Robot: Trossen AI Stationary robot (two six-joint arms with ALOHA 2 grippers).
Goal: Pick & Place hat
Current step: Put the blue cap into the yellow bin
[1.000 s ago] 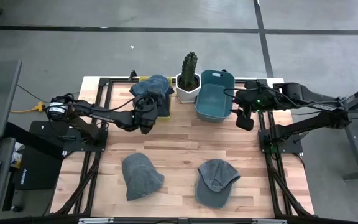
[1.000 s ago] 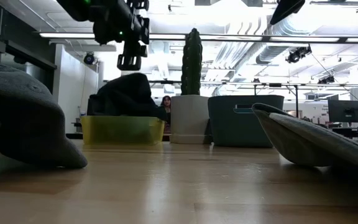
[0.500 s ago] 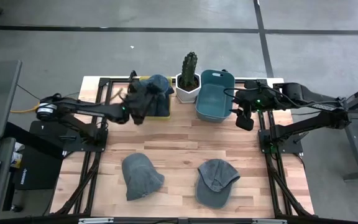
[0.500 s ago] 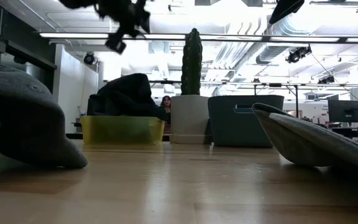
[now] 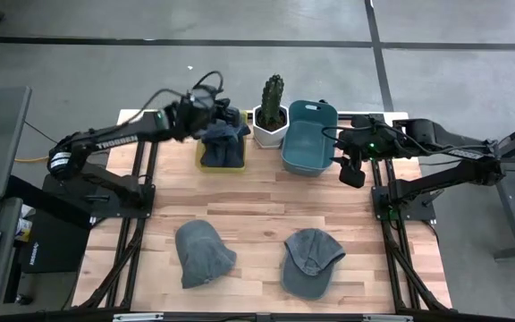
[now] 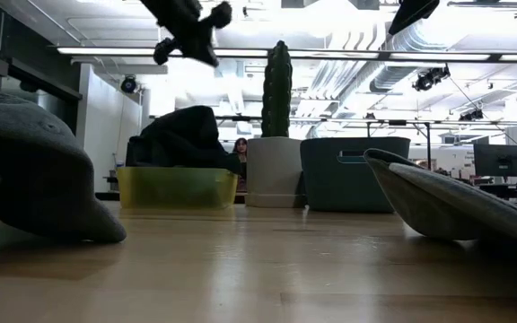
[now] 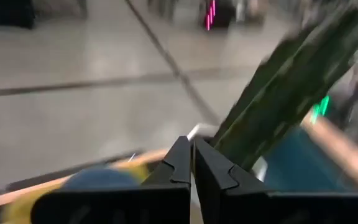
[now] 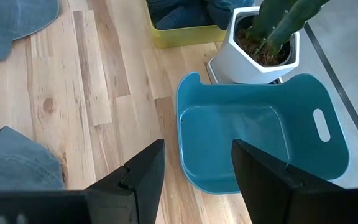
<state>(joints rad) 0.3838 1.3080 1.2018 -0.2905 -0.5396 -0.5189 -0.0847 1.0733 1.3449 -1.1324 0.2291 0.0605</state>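
Note:
A dark blue hat (image 5: 224,143) lies in the yellow bin (image 5: 206,165) at the table's far side; it also shows in the low view (image 6: 182,135). Two grey-blue hats lie flat on the wood near the front edge, one to the left (image 5: 202,253) and one to the right (image 5: 311,261). My left gripper (image 5: 219,111) is raised above the bin's far end, shut and empty (image 7: 192,163). My right gripper (image 5: 351,172) hangs open and empty (image 8: 194,168) beside the teal bin (image 5: 308,139).
A potted cactus (image 5: 273,107) in a white pot stands between the yellow bin and the teal bin; it is close in front of my left gripper (image 7: 291,81). Bare wood lies in the table's middle (image 5: 266,201). A person shows far behind the bins (image 6: 240,148).
My left gripper has risen from just in front of the yellow bin and gone toward the table's far edge, over the bin. It has tipped up from pointing down to nearly level. My right arm has kept still.

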